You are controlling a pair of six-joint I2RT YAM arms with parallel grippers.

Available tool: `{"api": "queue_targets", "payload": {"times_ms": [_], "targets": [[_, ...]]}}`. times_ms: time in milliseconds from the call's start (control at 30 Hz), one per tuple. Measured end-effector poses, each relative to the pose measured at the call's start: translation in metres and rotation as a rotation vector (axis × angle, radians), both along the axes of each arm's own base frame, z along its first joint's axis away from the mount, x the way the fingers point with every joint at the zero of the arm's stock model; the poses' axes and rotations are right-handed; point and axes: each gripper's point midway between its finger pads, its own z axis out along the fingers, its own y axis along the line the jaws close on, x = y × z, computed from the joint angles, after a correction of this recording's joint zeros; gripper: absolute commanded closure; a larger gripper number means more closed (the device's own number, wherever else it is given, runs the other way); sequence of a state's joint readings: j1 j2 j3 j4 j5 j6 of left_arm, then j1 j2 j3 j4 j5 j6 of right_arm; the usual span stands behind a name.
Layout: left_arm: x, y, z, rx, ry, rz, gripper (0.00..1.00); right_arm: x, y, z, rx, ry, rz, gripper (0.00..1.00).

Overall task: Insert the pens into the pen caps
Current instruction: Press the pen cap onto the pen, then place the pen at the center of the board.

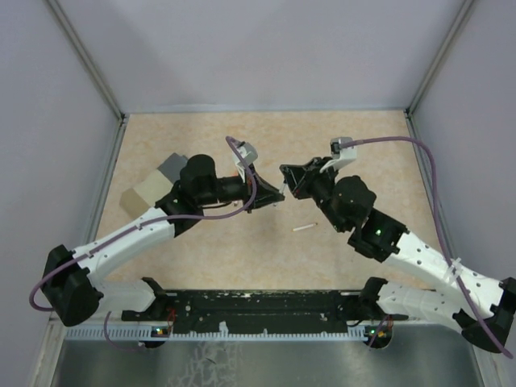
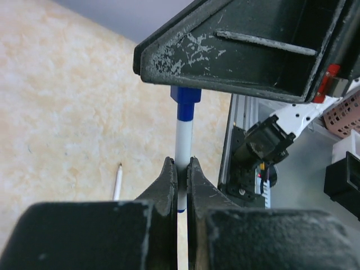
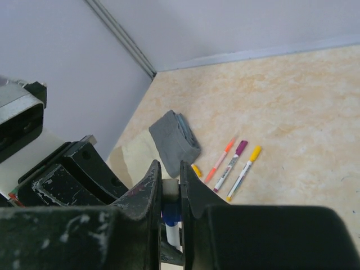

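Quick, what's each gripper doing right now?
Left gripper: closed on the blue pen.
Right gripper: closed on the blue cap.

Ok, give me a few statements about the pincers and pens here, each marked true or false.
1. The left pincer is shut on a thin white pen barrel with a blue band. True.
2. The right pincer is open and empty. False: it is shut on the short blue plastic cap.
3. The three capped pens lying side by side all have blue caps. False: their caps are orange, magenta and yellow.
4. A loose white stick pen lies alone on the beige tabletop. True.
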State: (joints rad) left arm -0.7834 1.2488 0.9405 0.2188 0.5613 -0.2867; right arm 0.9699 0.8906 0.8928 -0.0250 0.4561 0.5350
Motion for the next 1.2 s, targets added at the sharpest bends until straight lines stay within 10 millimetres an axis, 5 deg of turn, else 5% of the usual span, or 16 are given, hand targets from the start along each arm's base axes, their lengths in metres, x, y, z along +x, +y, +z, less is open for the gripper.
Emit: {"api": "queue_targets", "payload": {"times_ms": [133, 300, 533, 700, 867, 1000, 1200], "targets": [[0.009, -0.003, 0.029, -0.072, -0.076, 0.027, 1.0, 0.002, -0.007, 0.032, 0.007, -0.049, 0.017, 0.68], [0.032, 0.005, 0.071, -0.156, -0.177, 0.121, 1.0, -0.003, -0.015, 0.06, -0.054, -0.122, 0.033, 0.61], [0.043, 0.01, 0.063, -0.109, -0.175, 0.183, 1.0, -0.014, -0.041, 0.08, -0.051, -0.214, -0.004, 0.57], [0.075, 0.002, 0.01, 0.078, -0.077, 0.26, 1.0, -0.005, -0.056, 0.021, -0.15, -0.095, -0.092, 0.54], [0.092, 0.008, -0.102, 0.354, 0.096, 0.323, 1.0, 0.005, -0.046, -0.084, -0.373, 0.158, -0.109, 0.51], [0.098, 0.018, -0.17, 0.545, 0.21, 0.367, 1.0, -0.011, -0.044, -0.159, -0.482, 0.344, -0.058, 0.5], [0.117, 0.027, -0.219, 0.721, 0.279, 0.456, 1.0, -0.039, -0.044, -0.206, -0.423, 0.494, 0.001, 0.5]]}}
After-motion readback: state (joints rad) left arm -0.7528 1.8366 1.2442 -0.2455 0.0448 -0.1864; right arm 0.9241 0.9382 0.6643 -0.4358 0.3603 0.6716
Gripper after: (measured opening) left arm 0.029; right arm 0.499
